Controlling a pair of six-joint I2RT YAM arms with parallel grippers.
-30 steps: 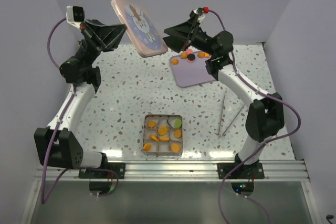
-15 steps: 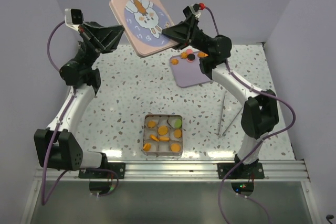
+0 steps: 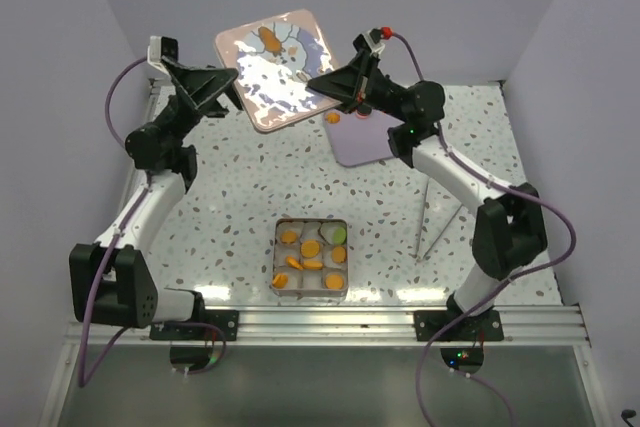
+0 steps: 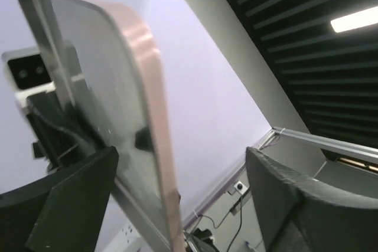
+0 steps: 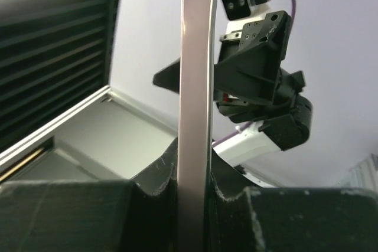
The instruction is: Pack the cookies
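A pink square lid (image 3: pixel 276 69) with a cartoon picture hangs in the air at the back, between both arms. My right gripper (image 3: pixel 322 83) is shut on its right edge; in the right wrist view the lid's rim (image 5: pixel 198 87) runs straight up from the clamped right gripper (image 5: pixel 196 205). My left gripper (image 3: pixel 229 88) stands open at the lid's left edge. In the left wrist view the lid (image 4: pixel 106 110) lies close to one finger of the left gripper (image 4: pixel 183 205). Several cookies (image 3: pixel 311 249), mostly orange and one green, fill the square tin (image 3: pixel 278 252). One orange cookie (image 3: pixel 333 118) shows on the purple plate (image 3: pixel 370 142).
Thin metal tongs (image 3: pixel 436 209) lie on the speckled table to the right of the tin. Purple walls close in the back and both sides. The arm bases and a metal rail (image 3: pixel 320 325) line the near edge.
My right gripper has closed on the lid's right edge and my left gripper has opened, letting go of it. The lid has tipped to face the camera more.
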